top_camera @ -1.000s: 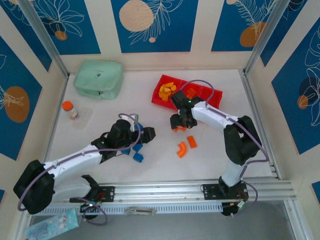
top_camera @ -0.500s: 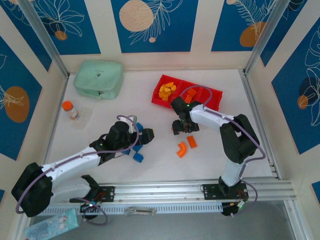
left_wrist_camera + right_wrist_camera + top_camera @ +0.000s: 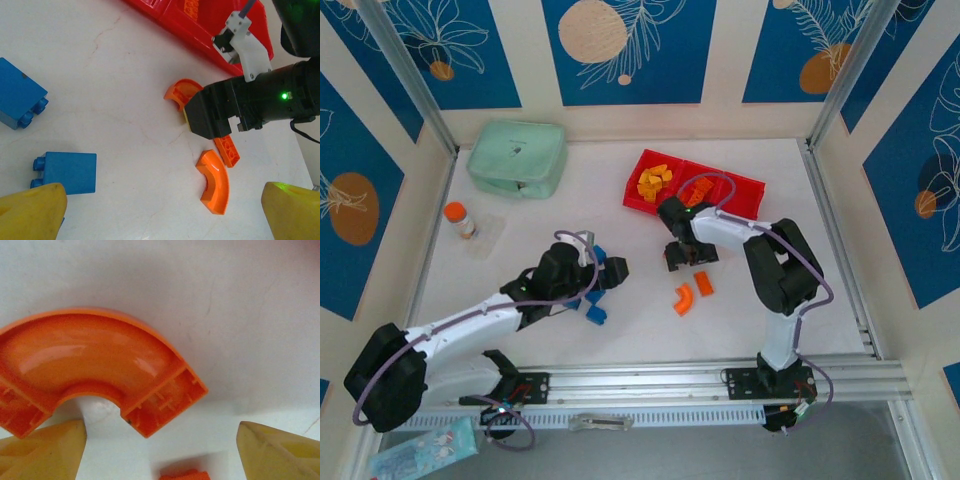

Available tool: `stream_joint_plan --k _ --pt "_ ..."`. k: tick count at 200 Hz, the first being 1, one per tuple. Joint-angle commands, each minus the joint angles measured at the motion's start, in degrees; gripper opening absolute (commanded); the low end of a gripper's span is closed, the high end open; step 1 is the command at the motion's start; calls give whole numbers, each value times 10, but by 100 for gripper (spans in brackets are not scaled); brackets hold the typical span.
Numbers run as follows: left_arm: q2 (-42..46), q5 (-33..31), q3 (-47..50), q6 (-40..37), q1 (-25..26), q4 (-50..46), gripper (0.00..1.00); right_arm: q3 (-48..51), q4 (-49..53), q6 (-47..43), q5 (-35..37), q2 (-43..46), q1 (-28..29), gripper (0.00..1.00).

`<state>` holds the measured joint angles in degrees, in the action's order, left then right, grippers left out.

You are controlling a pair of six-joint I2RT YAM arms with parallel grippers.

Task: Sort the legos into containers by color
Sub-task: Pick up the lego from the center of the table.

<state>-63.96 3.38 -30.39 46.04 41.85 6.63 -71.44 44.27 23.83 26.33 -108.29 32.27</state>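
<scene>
Now tray [image 3: 642, 206] holds yellow, orange legos [image 3: 653, 181] — left gripper [image 3: 160, 217], right gripper [image 3: 160, 450] spread, empty.

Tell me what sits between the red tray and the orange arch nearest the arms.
The right tool hangs there, low over a second orange arch, with a flat orange brick beside it; the top external and left wrist views show it.

No text, label, brand, number or sign can be read on anything here.

Pale white tabletop [image 3: 640, 335], evenly lit. Enclosed by cream walls [image 3: 530, 60] with blue panels [image 3: 660, 60] showing peach circles [image 3: 592, 30] and leaf outlines.
</scene>
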Motion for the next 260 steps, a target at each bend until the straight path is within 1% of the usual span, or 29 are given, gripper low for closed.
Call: stream_joint_plan --k 1,38,71,87,109,128,149,159,195,240,260 --pt "-9 -3 -11 -9 -6 7 99 -27 -23 0 8 -16 5 81" --pt "-15 -2 -14 -9 -6 9 99 -86 -1 9 42 -62 11 83" --pt "-16 1 -21 -20 -6 -1 99 -116 -3 5 34 -83 9 82" --pt "-20 3 -28 -26 -6 -10 99 -115 -16 -4 12 -83 8 81" --pt "-28 9 -37 -28 -6 -11 99 -107 -26 -22 -34 -82 7 75" --pt "-33 13 -39 -27 -6 -8 99 -96 -22 -24 -41 -78 9 67" --pt "-38 16 -40 -24 -6 -2 99 -76 -26 -22 -57 -67 7 62" --pt "-40 18 -40 -23 -7 -1 99 -69 -25 -19 -65 -62 5 60" --pt "-39 21 -41 -21 -6 -1 99 -44 -26 -7 -79 -50 -10 60" --pt "-37 23 -42 -17 -6 1 99 -42 -28 -5 -84 -40 -12 51" --pt "-37 21 -42 -17 -6 0 99 -44 -26 -5 -80 -33 -10 46"
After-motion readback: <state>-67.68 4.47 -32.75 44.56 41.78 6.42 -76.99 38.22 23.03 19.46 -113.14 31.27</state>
